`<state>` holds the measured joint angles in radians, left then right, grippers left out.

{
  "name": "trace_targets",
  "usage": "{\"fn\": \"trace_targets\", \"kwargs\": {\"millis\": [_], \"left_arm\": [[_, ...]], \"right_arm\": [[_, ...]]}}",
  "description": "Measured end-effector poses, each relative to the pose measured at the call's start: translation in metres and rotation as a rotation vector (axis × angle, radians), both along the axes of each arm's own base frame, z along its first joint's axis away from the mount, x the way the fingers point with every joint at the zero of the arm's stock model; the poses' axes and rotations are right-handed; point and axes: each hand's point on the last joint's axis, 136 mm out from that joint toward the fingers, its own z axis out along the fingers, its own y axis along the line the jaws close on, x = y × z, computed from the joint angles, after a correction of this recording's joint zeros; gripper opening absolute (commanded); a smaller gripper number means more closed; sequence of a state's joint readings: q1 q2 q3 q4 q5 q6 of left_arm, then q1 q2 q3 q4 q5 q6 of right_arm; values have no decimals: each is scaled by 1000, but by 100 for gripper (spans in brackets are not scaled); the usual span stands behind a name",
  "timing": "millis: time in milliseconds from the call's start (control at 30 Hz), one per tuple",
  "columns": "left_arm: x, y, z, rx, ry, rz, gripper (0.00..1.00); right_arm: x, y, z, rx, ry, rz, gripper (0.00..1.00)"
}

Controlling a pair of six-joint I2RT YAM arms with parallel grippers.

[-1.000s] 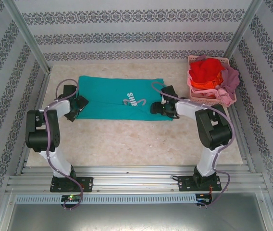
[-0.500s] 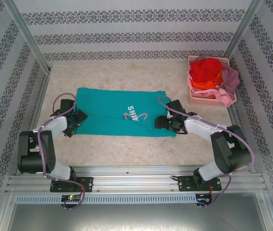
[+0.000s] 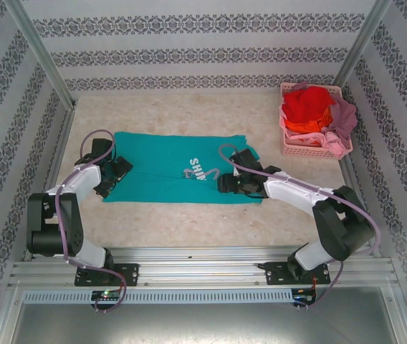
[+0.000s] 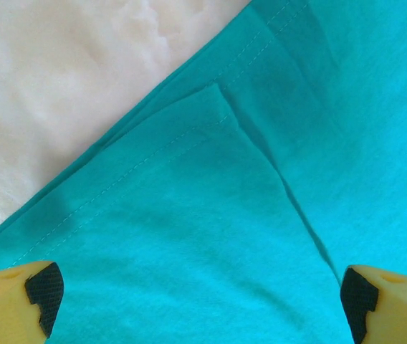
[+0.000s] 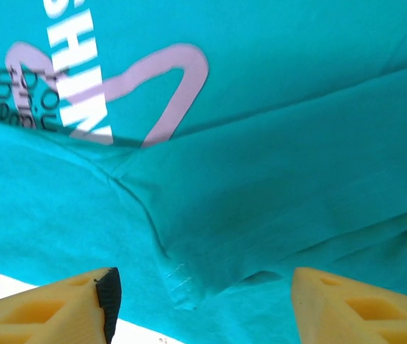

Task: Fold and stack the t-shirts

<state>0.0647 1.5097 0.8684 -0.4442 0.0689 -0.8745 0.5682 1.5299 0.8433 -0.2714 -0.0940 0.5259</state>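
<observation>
Presently, in the overhead view, the teal t-shirt (image 3: 168, 168) lies partly folded in a long strip across the middle of the table (image 3: 189, 115), its white chest lettering (image 3: 195, 166) towards the right end. The left gripper (image 3: 120, 172) sits over the shirt's left edge and the right gripper (image 3: 223, 184) over its right part, close to the lettering. At the far right corner stands a pink lattice basket (image 3: 307, 150) holding a red shirt (image 3: 307, 104), an orange shirt (image 3: 304, 129) and a mauve-pink shirt (image 3: 343, 118), heaped and unfolded, the mauve-pink one spilling over the rim. In the left wrist view, that gripper's yellow fingers (image 4: 6, 304) stand spread to the full width of the picture above teal cloth, with nothing pinched between them; a folded sleeve with a stitched hem lies ahead, and bare table shows at the upper left. In the right wrist view, the jaws likewise stand apart, one finger on either side of a doubled fold of teal cloth whose stitched corner lies between them, not clamped. The white lettering and a pale pink looped outline (image 5: 168, 86) appear beyond, partly tucked under a fold.
</observation>
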Motion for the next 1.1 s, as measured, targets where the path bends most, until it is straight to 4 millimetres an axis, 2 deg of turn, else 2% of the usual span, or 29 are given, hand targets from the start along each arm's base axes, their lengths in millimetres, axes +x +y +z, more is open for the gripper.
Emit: {"fn": "trace_targets", "kwargs": {"millis": [67, 167, 367, 433, 500, 667, 800, 833, 900, 933, 967, 1000, 1033, 1100], "left_arm": [[-1, 0, -5, -1, 17, 0, 100], [-3, 0, -11, -3, 34, 0, 100], [-6, -1, -17, -6, 47, -1, 100], [-7, -1, -18, -6, 50, -1, 100], [-8, -1, -19, -6, 52, -1, 100], [-7, -1, -19, -6, 50, -1, 100], [-8, -1, -20, -6, 50, -1, 100], [-8, -1, -20, -6, 50, -1, 100], [-8, -1, -20, -7, 50, -2, 100], [-8, -2, -20, -9, 49, -3, 100], [-7, -2, -20, -10, 48, -3, 100], [-7, -2, -20, -10, 48, -3, 100], [-7, -2, -20, -9, 47, -3, 100], [-7, -2, -21, -10, 46, -3, 100]], "right_arm": [[-6, 5, -11, -12, 33, 9, 63], [-13, 10, -23, -28, 72, 13, 54], [-4, 14, -30, -53, 94, -11, 27], [3, 16, -26, -59, 77, -14, 18], [12, 18, -21, -62, 58, -19, 13], [44, 20, -8, -67, 6, -27, 13], [70, 21, 1, -76, -33, -25, 8], [78, 21, 2, -77, -41, -25, 8], [90, 22, 2, -81, -52, -21, 16], [96, 23, 2, -81, -57, -16, 27], [101, 24, 2, -82, -61, -6, 43], [105, 26, 3, -80, -66, 1, 55], [108, 27, 5, -76, -73, 10, 62], [110, 29, 8, -72, -87, 22, 67]]}}
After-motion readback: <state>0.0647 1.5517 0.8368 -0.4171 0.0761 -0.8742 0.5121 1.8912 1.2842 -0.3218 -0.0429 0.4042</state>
